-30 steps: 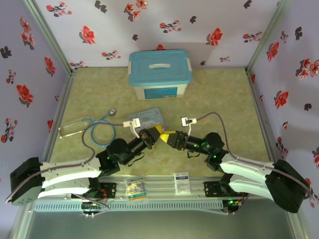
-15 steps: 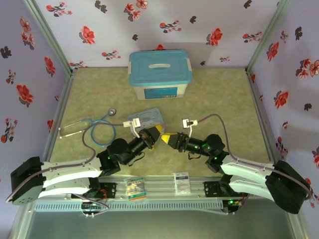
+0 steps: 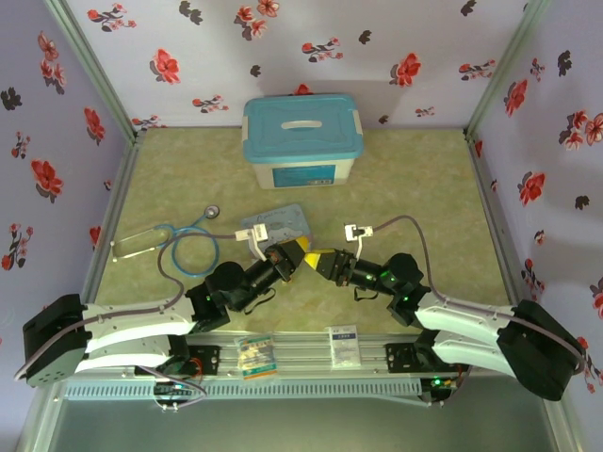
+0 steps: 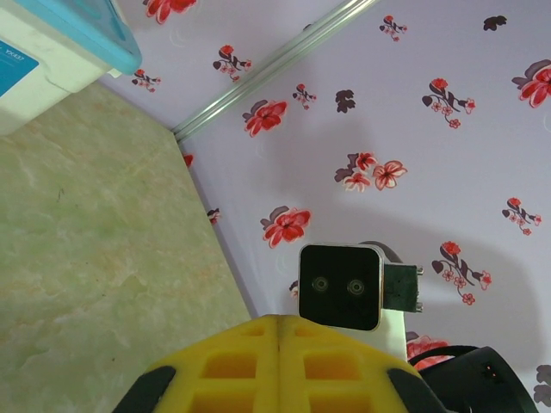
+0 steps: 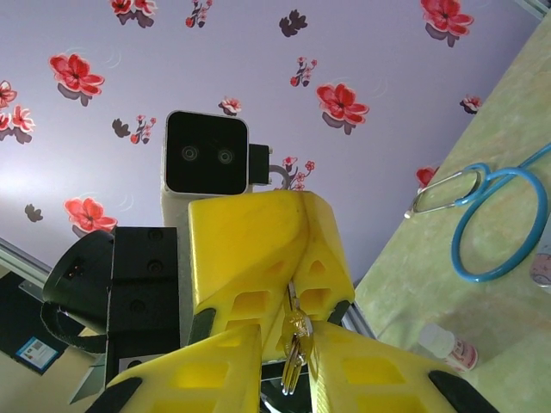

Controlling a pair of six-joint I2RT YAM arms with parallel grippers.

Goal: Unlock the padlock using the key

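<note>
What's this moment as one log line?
left gripper: shut, small metal piece at tip | right gripper: fingers flanking it | unlocked: cannot tell

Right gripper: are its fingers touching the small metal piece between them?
Cannot tell. In the right wrist view the small metal piece sits between the right gripper's yellow fingers, but its edges blur against them.
</note>
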